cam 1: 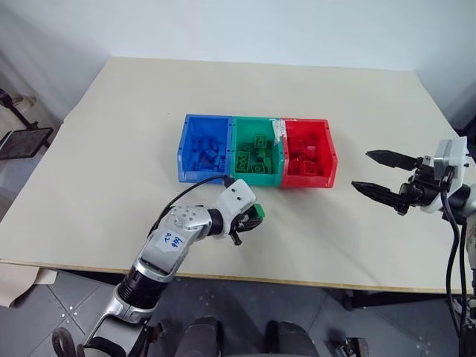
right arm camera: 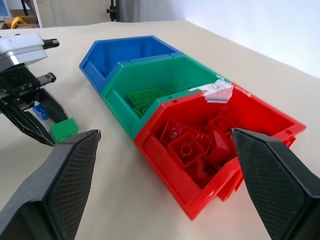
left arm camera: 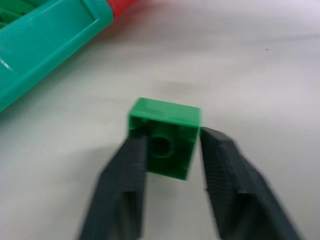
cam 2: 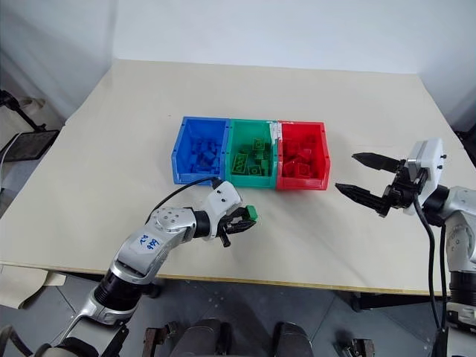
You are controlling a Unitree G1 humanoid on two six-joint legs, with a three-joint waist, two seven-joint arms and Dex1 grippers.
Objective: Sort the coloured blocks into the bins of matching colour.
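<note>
Broadly, the cream tabletop point(cam 1: 111, 149) carries the three joined bins in a row near its middle: the blue bin point(cam 1: 184, 152) on the left, the green bin point(cam 1: 238, 135) in the centre and the red bin point(cam 1: 330, 152) on the right. Each already holds bricks of its own colour: blue blocks point(cam 1: 207, 151), green blocks point(cam 1: 255, 156) and red blocks point(cam 1: 305, 158). A scrap of white tape point(right arm camera: 216, 90) sits on the rim between the green and red bins. On the near side of the green bin, just in front of it, the left claw point(cam 2: 242, 219) is partly open around a small green block point(left arm camera: 164, 136), its two black fingers point(left arm camera: 120, 190) at the block's opposite sides, with the hollow underside of the block facing the wrist. Block and claw sit low over the tabletop; whether the block touches the surface cannot be told. Well to the right of the red bin, the right claw point(cam 1: 381, 176) hangs above the tabletop with its fingers spread wide and nothing between them, pointing leftward toward the bins.
</note>
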